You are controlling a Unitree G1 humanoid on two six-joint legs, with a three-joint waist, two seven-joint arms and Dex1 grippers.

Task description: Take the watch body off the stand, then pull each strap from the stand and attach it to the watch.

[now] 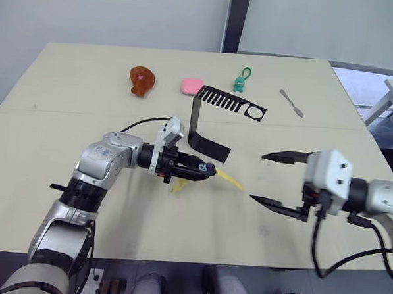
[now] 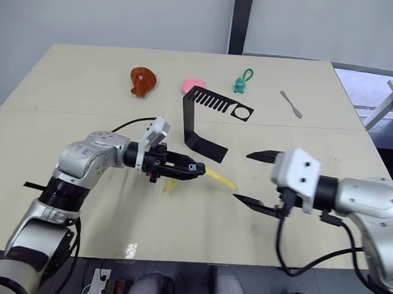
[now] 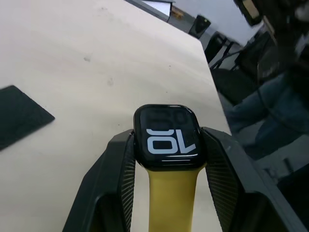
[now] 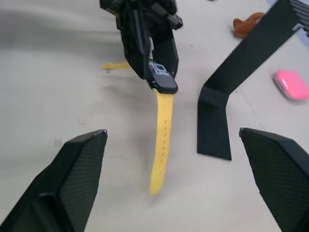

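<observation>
Bare table [image 1: 178,238] lies open between the wide-spread right gripper [image 1: 279,179] and the left gripper [image 1: 196,169], crossed only by a yellow strap [image 1: 231,180] hanging from the held watch. The stand [image 1: 208,121] rises just behind that gap, blocking a straight reach toward the far table. Beside the stand the path stays open.

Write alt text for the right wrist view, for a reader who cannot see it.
The left pincer holds the watch above the table, with one yellow strap trailing from it toward the camera and a second strap poking out behind. The black stand sits beside it, and the open right pincer frames the scene.
</observation>
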